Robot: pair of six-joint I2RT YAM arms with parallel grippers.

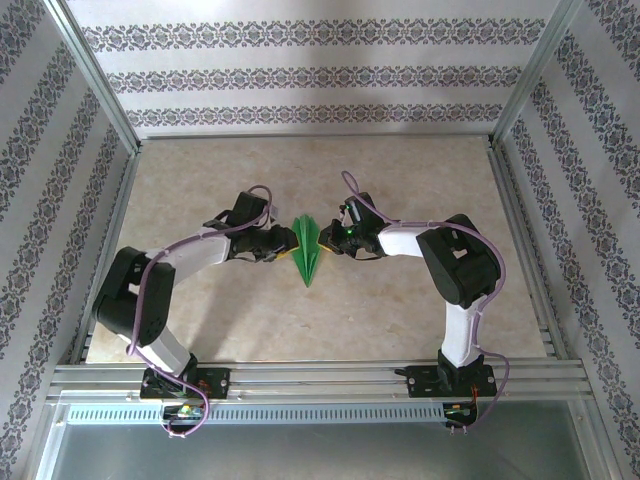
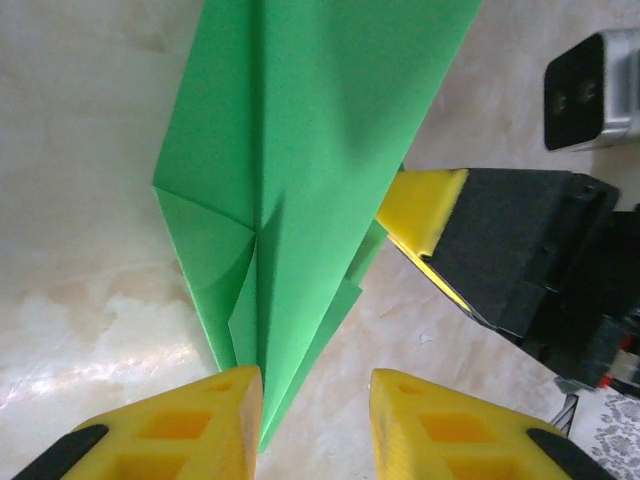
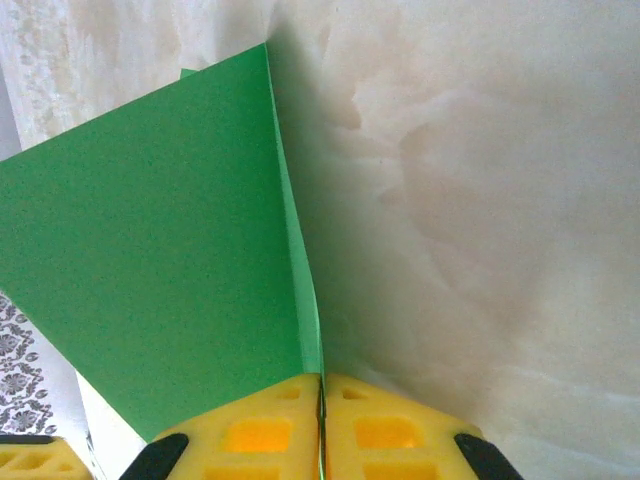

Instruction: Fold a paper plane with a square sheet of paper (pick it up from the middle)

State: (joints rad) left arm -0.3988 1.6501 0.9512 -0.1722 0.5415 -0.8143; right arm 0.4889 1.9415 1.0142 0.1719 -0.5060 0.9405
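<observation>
Right gripper [image 3: 322,385] clamped on paper plane [image 1: 307,252] at 3 o'clock; left gripper [image 2: 315,385] parted at 9. Plane cropped in wrist views.

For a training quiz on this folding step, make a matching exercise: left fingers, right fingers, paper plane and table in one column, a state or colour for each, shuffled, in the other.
1 left fingers
2 right fingers
3 paper plane
4 table

A marbled beige
B standing apart
C bright green
D shut on the plane's edge

Pairs: 1-B, 2-D, 3-C, 4-A.
</observation>
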